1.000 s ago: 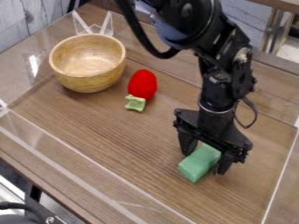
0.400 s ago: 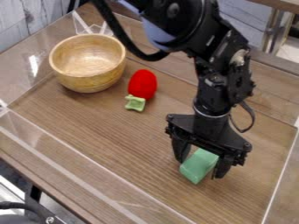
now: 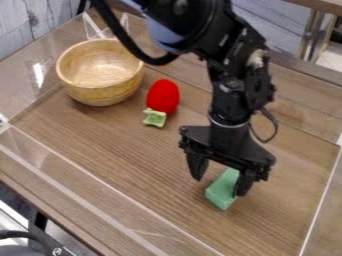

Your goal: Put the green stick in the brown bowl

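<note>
Camera view, looking down on my end effector (image 3: 225,177): it points straight down with both black fingers spread wide, holding nothing. Between and just below them sits the green stick (image 3: 225,187), a short, blocky, matte light-green piece with squared edges, lying on the wood-grain surface (image 3: 94,160); its upper end is hidden behind my fingers, so I cannot tell whether they touch it. Well off to the upper left of my end effector stands the round light-brown wooden bowl (image 3: 99,71). Between us rests a red strawberry-shaped toy with a green base (image 3: 160,100).
</note>
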